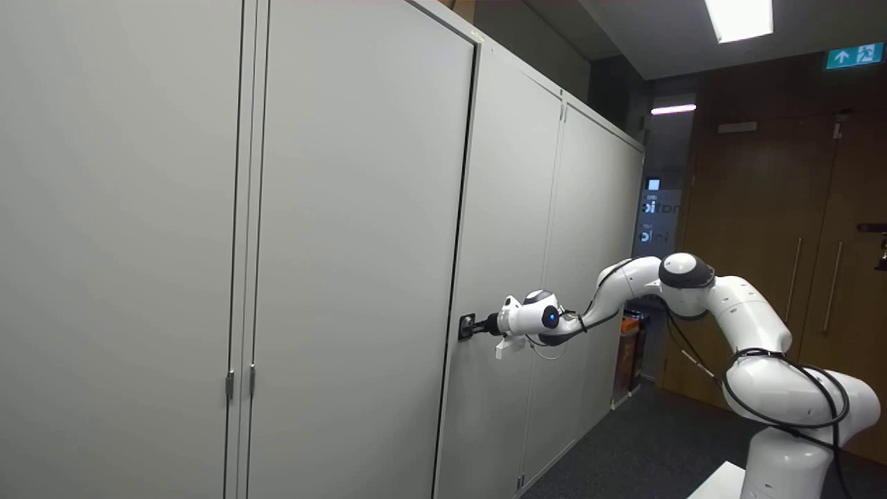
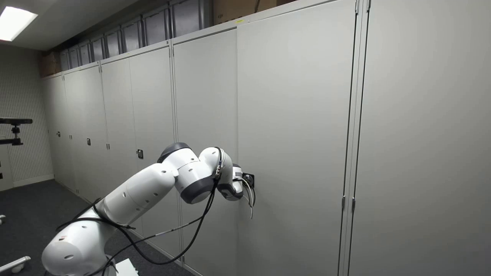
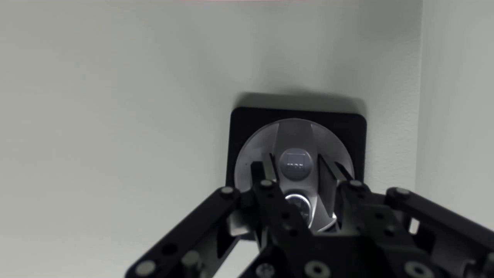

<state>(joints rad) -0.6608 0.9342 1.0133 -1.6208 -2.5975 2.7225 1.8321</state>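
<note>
Wrist view: one latch found on one grey door, with one black plate, one handle and one round lock, the last partly covered. The pincer has its jaws part-way apart; two fingers flank the handle, one close against each side. The handle therefore lies between the fingertips; whether they press on it cannot be confirmed.

In an exterior view, one white arm reaches across to the latch, which sits directly ahead of the pincer and just beside the upright gap at the door's edge. Counted here: four grey doors, two hinges between the nearest pair, two wooden doors bearing two long bars, one exit sign.

In an exterior view, the arm hides most of the pincer and part of the latch. Black cables hang along the arm. Three further latches stand along the cabinet row, well apart from the pincer. One ceiling lamp is lit. Grey crates line the cabinet top, too foreshortened for a sure count.
</note>
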